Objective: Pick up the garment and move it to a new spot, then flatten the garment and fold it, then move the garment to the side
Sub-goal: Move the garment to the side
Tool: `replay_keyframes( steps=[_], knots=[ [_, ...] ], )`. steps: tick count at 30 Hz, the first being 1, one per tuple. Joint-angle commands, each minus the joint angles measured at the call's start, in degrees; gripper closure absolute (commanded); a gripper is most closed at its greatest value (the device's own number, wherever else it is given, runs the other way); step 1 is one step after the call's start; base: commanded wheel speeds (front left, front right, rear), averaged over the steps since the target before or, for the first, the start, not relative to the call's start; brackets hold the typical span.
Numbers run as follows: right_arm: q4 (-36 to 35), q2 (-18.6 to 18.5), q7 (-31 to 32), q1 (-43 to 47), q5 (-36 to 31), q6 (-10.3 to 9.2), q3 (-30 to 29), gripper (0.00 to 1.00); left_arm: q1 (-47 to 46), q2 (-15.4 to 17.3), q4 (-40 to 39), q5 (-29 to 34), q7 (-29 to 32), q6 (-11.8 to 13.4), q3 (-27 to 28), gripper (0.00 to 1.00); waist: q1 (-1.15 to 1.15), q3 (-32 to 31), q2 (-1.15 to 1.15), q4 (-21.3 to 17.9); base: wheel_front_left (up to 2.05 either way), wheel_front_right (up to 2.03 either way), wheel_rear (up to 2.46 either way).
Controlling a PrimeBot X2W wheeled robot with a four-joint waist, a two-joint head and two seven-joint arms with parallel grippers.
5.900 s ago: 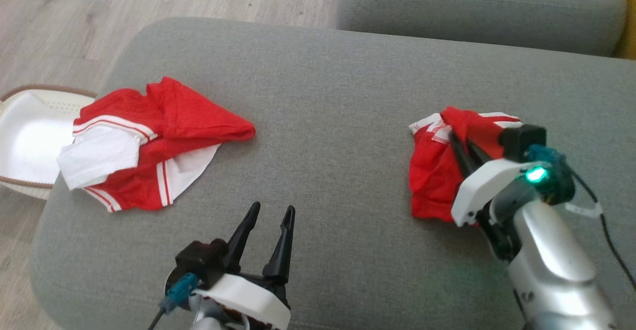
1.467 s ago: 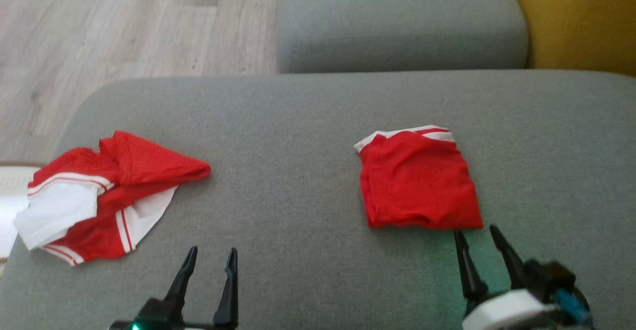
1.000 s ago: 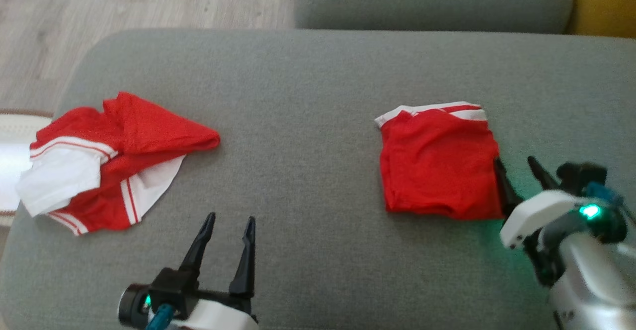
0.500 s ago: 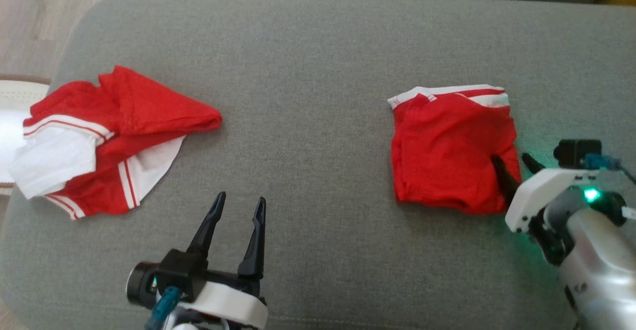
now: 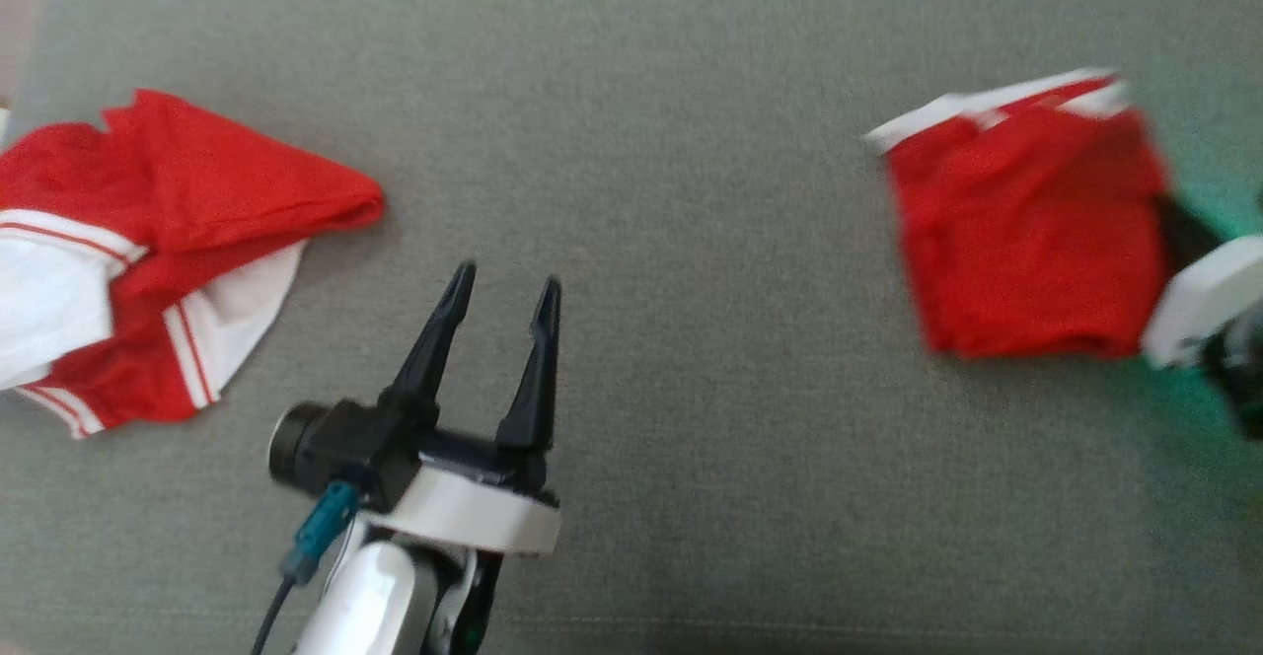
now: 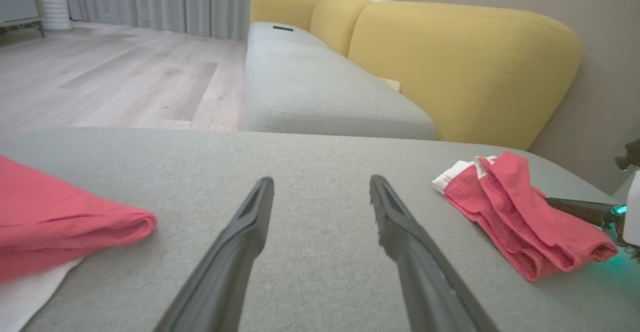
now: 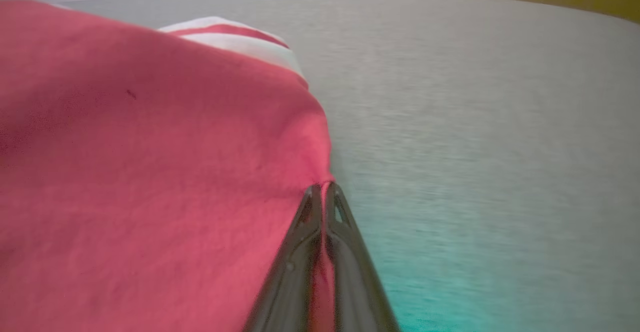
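Note:
A folded red garment (image 5: 1026, 216) with a white-striped band lies at the right of the grey cushion (image 5: 641, 142); the left wrist view has the same garment (image 6: 520, 222) at its right. My right gripper (image 7: 322, 188) is shut on the garment's right edge (image 7: 150, 172), red cloth pinched between the fingers. In the head view that right gripper (image 5: 1169, 221) sits at the right border, mostly hidden by its white mount. My left gripper (image 5: 503, 290) stands open over bare cushion at lower centre, nothing between its fingers (image 6: 250, 232).
A second crumpled red and white garment (image 5: 148, 241) lies at the cushion's left; the left wrist view catches the crumpled garment (image 6: 60, 227) at its left edge. Beyond are another grey seat (image 6: 320, 92), yellow backrests (image 6: 460, 67) and wooden floor (image 6: 110, 77).
The head camera has tilted down and swung. My right gripper reached the folded garment's right edge and shut on it, dragging it rightward. The left gripper stays open.

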Motion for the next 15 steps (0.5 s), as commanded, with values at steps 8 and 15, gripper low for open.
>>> replay_keyframes(
  steps=[8, 15],
  knots=[
    [-4.9, -12.8, -1.0, -3.0, -1.7, 0.37, -3.9, 1.00, -7.4, -0.1, -5.9, -2.9, -0.4, 0.5, -0.8, 0.00, -0.01, 8.1, 0.00, -2.3, 0.00, 0.00, 0.00],
    [-9.0, -20.1, -0.3, -3.7, -3.1, 0.37, -9.8, 1.00, -12.0, -0.1, -8.5, -2.4, -0.4, 0.5, -2.2, 0.00, -0.01, 12.4, 0.00, -3.6, 0.00, 0.00, 0.00]
  ],
)
